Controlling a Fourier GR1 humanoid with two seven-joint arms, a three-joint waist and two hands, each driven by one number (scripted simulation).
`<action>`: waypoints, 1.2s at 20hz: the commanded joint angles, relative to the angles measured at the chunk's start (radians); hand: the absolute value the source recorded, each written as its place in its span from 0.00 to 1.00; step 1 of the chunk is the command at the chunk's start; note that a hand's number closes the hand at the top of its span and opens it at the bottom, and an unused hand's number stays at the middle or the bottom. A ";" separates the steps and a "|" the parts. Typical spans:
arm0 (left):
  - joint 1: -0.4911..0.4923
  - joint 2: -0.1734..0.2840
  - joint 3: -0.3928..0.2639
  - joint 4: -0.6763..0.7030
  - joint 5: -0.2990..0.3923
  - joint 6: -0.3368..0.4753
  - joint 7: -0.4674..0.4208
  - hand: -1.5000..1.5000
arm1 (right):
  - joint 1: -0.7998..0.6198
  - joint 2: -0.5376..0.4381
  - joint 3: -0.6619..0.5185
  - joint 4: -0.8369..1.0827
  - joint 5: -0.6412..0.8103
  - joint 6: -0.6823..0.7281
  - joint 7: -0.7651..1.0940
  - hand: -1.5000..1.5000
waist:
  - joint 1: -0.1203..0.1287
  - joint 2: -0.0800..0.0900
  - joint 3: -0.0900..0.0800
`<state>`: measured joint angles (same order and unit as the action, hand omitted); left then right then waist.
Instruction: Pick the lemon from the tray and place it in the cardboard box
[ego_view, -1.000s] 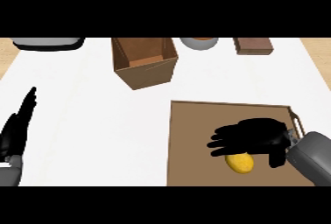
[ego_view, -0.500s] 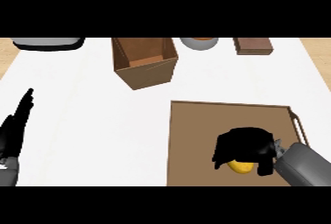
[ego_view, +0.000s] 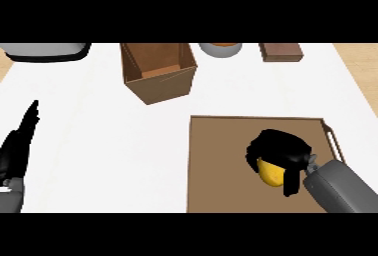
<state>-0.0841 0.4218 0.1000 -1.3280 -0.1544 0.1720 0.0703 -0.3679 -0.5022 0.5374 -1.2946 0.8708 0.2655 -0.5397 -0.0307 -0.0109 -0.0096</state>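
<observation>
My right hand (ego_view: 280, 152) grips the lemon (ego_view: 272, 173) just above the brown tray (ego_view: 221, 165), fingers hiding most of it — only a yellow underside shows. My left hand (ego_view: 18, 145) rests open at the white tabletop's (ego_view: 111, 140) left edge. The open cardboard box (ego_view: 159, 72) stands farther back, with cut-off objects beyond that I can't identify.

I see bare counter (ego_view: 111, 150) between tray (ego_view: 221, 150) and cardboard box (ego_view: 159, 75) (open top unobstructed).
</observation>
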 joint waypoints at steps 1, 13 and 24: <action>0.034 0.010 0.029 0.015 0.003 0.017 0.009 0.50 | 0.082 0.058 -0.198 0.085 -0.050 -0.048 0.333 1.00 | -0.084 -0.012 0.006; 0.051 0.007 0.016 -0.022 0.006 -0.003 0.002 0.50 | 0.027 0.310 -0.292 -0.214 0.265 -0.320 1.213 1.00 | -0.018 -0.016 0.004; 0.038 0.007 0.004 -0.083 0.006 -0.053 0.021 0.50 | -0.367 0.500 -0.090 -0.247 0.376 -0.163 1.539 1.00 | 0.056 0.010 0.010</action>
<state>-0.0733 0.4247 0.1068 -1.3539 -0.1546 0.1429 0.0727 -0.5976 -0.0386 0.4156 -1.5891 1.2974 0.0786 0.9043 0.0019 -0.0059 -0.0018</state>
